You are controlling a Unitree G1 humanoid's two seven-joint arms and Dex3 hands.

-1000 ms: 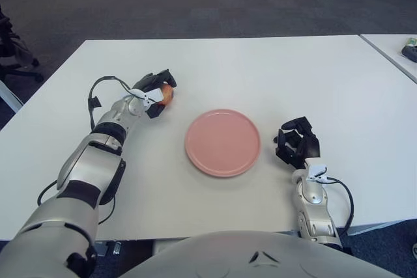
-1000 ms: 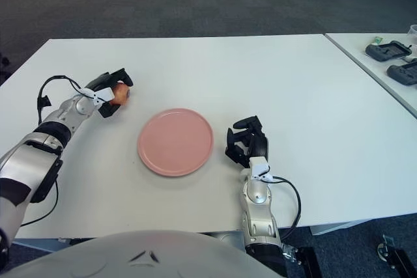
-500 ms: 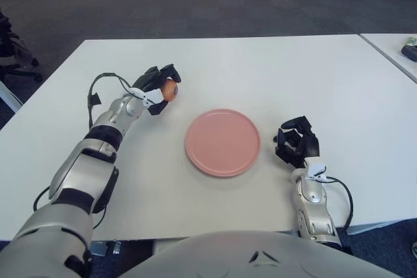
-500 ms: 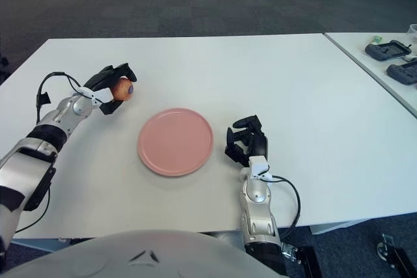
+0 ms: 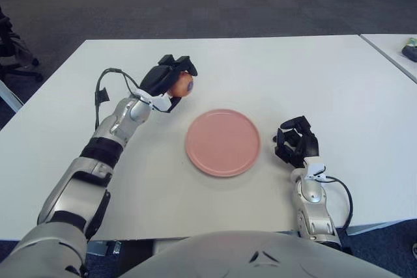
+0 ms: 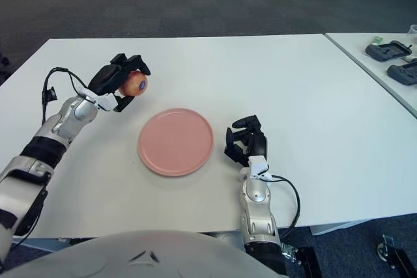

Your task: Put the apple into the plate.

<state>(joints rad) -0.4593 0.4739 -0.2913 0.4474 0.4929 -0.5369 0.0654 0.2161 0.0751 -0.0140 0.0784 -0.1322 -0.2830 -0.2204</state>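
Reddish apple (image 5: 182, 85) held above the table, left of the empty pink plate (image 5: 223, 142).

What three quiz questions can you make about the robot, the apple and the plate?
1. True or false: the apple is lying on the plate.
2. Which hand holds the apple? A. left hand B. right hand
3. Fill in: the plate's colour is ____.

Key: 1. False, it is held above the table, left of the plate. 2. A; the right hand shows right of the plate. 3. Pink.
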